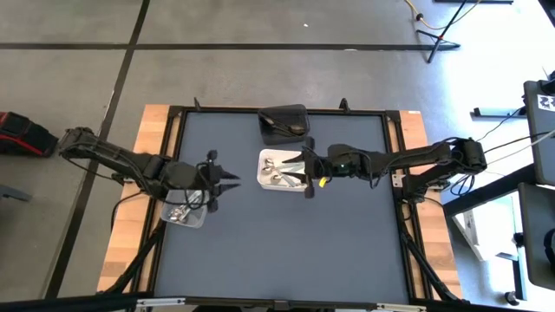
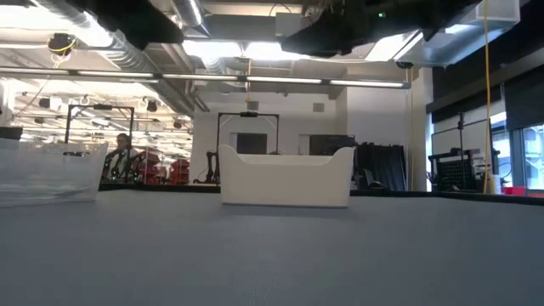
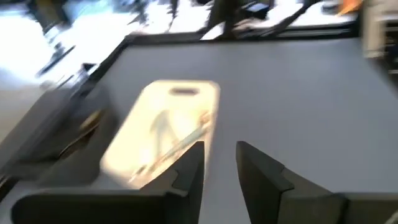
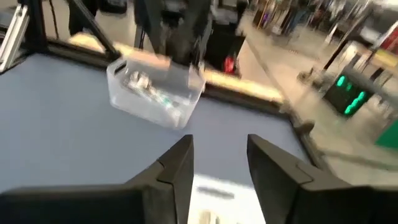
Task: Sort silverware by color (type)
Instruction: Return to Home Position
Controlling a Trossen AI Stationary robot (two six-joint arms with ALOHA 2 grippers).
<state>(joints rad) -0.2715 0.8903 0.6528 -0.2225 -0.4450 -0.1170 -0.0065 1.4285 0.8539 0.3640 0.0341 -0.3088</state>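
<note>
A white tray [image 1: 276, 179] in the table's middle holds shiny spoons [image 1: 282, 178]. Behind it, a black tray [image 1: 270, 115] holds darker spoons [image 1: 290, 128]. A clear container [image 1: 196, 220] at the left holds more silver spoons [image 1: 179, 212]. My right gripper [image 1: 301, 162] hovers open over the white tray's right part; its wrist view shows empty fingers [image 4: 176, 165] above the tray [image 4: 214, 194] and the clear container [image 4: 155, 93] beyond. My left gripper [image 1: 231, 180] is open and empty [image 3: 221, 165], above the table between the clear container and the white tray [image 3: 158, 134].
The grey mat [image 1: 277, 243] has free room across its near half and right side. A black frame [image 1: 408, 217] edges the table. In the low view the white tray [image 2: 286, 177] stands mid-table, the clear container [image 2: 47, 170] at the left, and a person [image 2: 123, 151] is far behind.
</note>
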